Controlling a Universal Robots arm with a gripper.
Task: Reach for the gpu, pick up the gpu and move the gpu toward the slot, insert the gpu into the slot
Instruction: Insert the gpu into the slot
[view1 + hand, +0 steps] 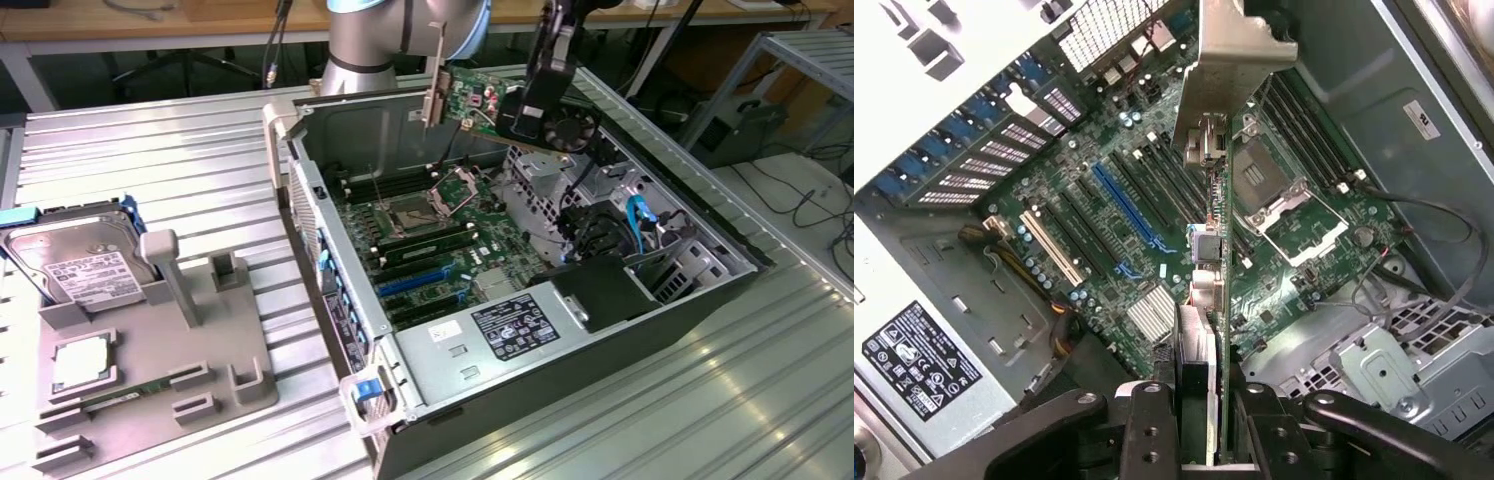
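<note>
Above the open case (310, 215), my pincer (1199, 400) was clamped on the gpu (467, 100), hanging edge-down well clear of the blue slot (1122, 205), where, I judged, any tilt could jam it against neighbouring connectors (1054, 248).

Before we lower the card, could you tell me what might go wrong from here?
The gripper holds the gpu above the open case; in the wrist view it lines up nearer the processor socket than the blue slot, so lowering now might strike the socket or memory slots. Its metal bracket could also catch the case's rear wall.
</note>
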